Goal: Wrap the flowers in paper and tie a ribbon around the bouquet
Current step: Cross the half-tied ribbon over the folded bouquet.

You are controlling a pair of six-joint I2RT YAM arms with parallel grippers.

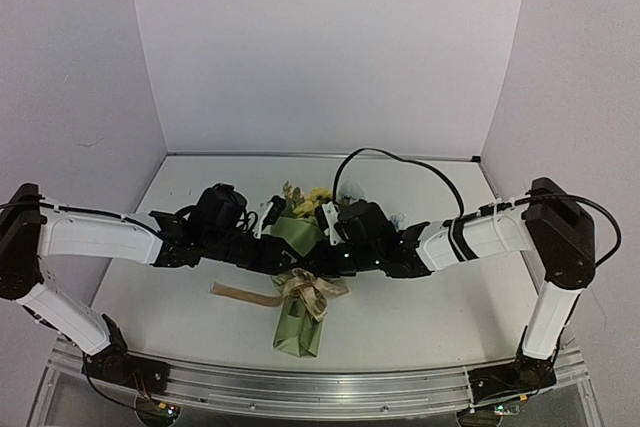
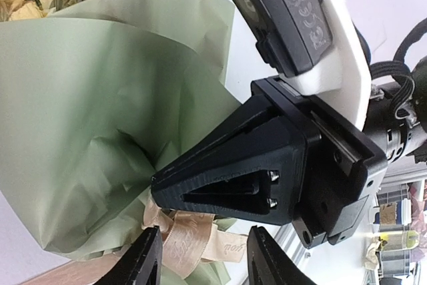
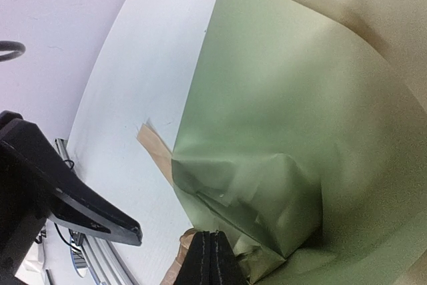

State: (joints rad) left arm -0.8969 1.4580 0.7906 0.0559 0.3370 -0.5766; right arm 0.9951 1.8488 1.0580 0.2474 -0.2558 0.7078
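The bouquet (image 1: 300, 325) lies in the middle of the table (image 1: 430, 317), between the two arms. Its flowers (image 1: 310, 199) point to the far wall and its narrow end points to the near edge. The green paper (image 3: 287, 131) is wrapped around the stems as a cone. The ribbon (image 1: 315, 292) is tied in a bow around the lower part of the cone, and one tail lies flat on the table to the left.

The left gripper (image 2: 203, 259) is just beside the bow. Its jaws stand apart and hold nothing, and the ribbon shows between them. The right gripper (image 3: 210, 255) has its jaws pressed together, with the tip at the paper just above the bow. I cannot tell if something thin is pinched there.
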